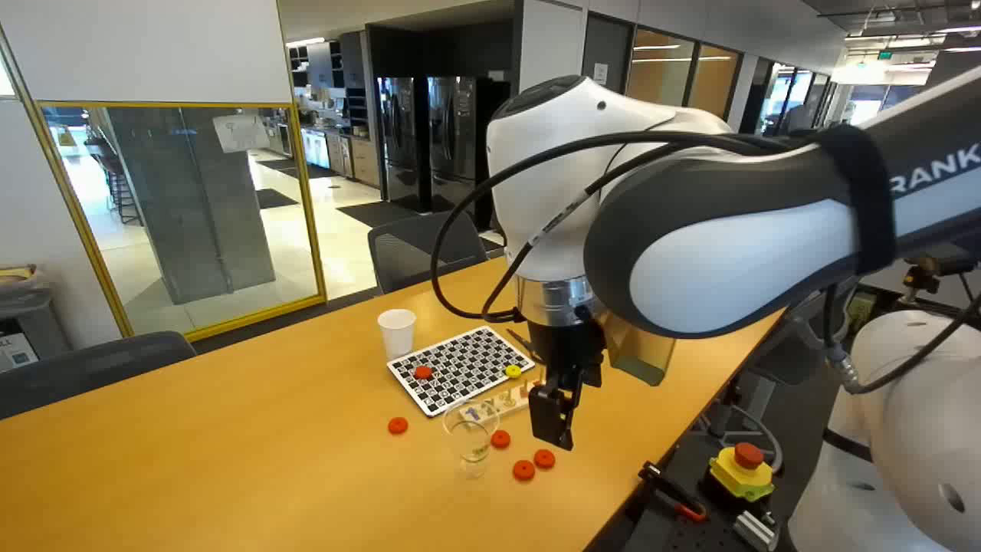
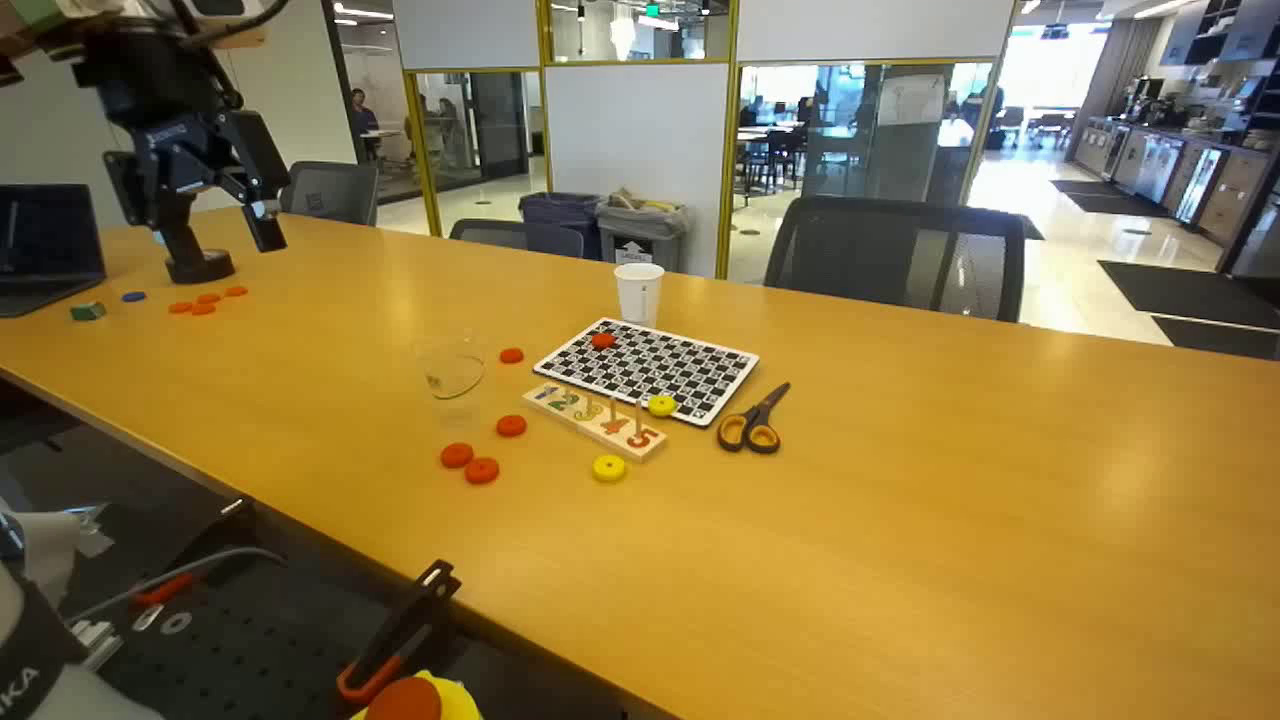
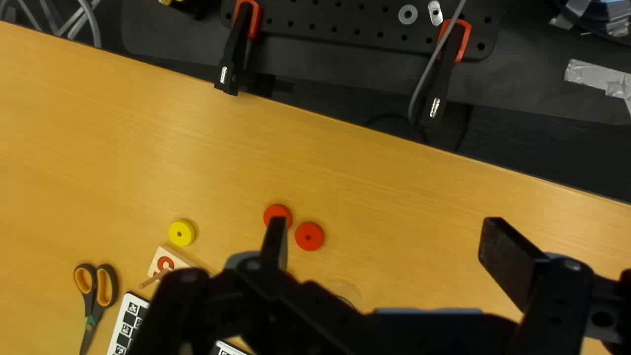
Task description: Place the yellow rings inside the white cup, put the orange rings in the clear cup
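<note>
"RANK" was read on the robot arm (image 1: 751, 245), "KA" on a robot part (image 2: 35, 668), "LL" on a bin label (image 1: 17, 350); numerals 1 to 5 were borne by the wooden number board (image 2: 596, 425).

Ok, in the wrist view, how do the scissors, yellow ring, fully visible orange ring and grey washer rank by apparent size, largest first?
1. scissors, reaching the picture's bottom edge
2. orange ring and yellow ring: too alike to rank
3. grey washer
</note>
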Tool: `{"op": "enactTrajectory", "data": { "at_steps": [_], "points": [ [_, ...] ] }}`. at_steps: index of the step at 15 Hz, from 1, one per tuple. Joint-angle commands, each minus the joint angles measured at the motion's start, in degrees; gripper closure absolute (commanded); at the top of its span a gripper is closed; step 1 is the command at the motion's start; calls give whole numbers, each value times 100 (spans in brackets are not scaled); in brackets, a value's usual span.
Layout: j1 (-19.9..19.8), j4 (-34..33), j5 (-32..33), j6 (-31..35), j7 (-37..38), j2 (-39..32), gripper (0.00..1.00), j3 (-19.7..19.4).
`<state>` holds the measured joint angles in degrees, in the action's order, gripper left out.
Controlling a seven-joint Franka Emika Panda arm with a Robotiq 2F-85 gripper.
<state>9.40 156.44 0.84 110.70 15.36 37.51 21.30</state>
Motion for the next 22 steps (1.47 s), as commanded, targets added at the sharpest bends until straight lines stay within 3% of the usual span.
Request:
{"op": "enactTrajectory", "data": {
  "at_steps": [1,6,9,13,17,22],
  "points": [
    [131,-21,81,-19,72,-25,0,-128],
    [131,-31,81,-19,72,-19,0,-127],
    [-277,169,352,704,634,-120,0,-161],
    [-1052,170,546,1896,952,-726,0,-713],
    [-1763,75,787,2844,796,-1724,0,-1331],
    [-1945,-186,658,3589,483,-3068,0,-1957]
  ]
}}
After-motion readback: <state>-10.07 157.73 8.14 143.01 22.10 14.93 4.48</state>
